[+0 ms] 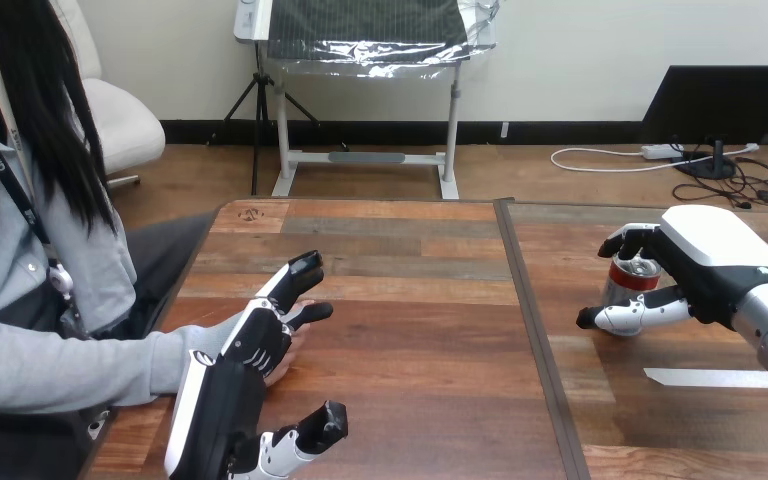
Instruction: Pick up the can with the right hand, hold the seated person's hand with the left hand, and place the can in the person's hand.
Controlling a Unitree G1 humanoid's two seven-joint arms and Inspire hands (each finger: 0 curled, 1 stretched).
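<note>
- While my right hand grasps the can, fingers over its top and thumb low on its side, the can stands on the table at my right, well apart from the person's hand.
- My left hand is held up in front of that hand, fingers straight and thumb apart, clasping nothing.
- Gripped so near the rim, the can could tip or slip as I lift.
- With my fingers held up in front of the person's hand, the can might land on them and roll off.
</note>
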